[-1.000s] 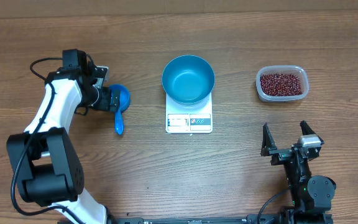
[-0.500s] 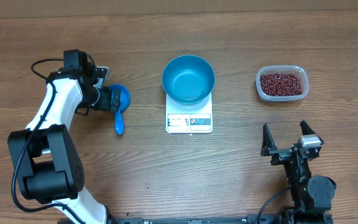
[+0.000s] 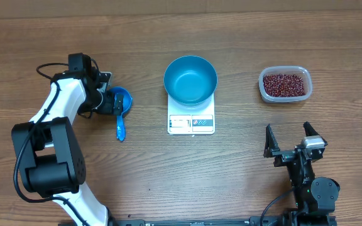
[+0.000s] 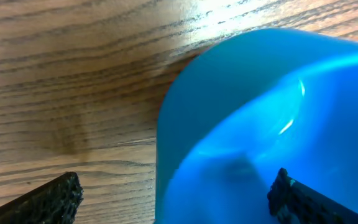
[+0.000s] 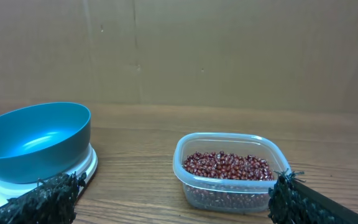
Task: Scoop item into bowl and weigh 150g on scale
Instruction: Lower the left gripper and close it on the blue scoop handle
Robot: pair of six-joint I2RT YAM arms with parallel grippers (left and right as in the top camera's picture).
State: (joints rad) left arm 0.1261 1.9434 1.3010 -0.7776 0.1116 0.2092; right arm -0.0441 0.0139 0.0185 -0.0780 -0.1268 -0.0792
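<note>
The blue bowl (image 3: 190, 80) stands empty on the white scale (image 3: 191, 123) at mid table. Dark red-brown beans (image 3: 285, 83) fill a clear tub (image 3: 262, 89) to the right. A small blue scoop (image 3: 123, 102) lies left of the scale, handle pointing toward the front. My left gripper (image 3: 113, 100) is open at the scoop's cup. In the left wrist view the cup (image 4: 260, 124) fills the space between the jaws, one finger (image 4: 48, 199) outside it and the other over its inside. My right gripper (image 3: 289, 142) stands open near the front right, facing the beans (image 5: 227, 165) and the bowl (image 5: 36, 140).
The left arm's black cable (image 3: 46, 68) loops over the table at the far left. A brown cardboard wall (image 5: 229, 50) stands behind the table in the right wrist view. The tub's wall (image 5: 229, 193) sits just ahead of the right fingers.
The left gripper has lowered slightly onto the scoop's cup, nudging the scoop a little. The right arm has not moved.
</note>
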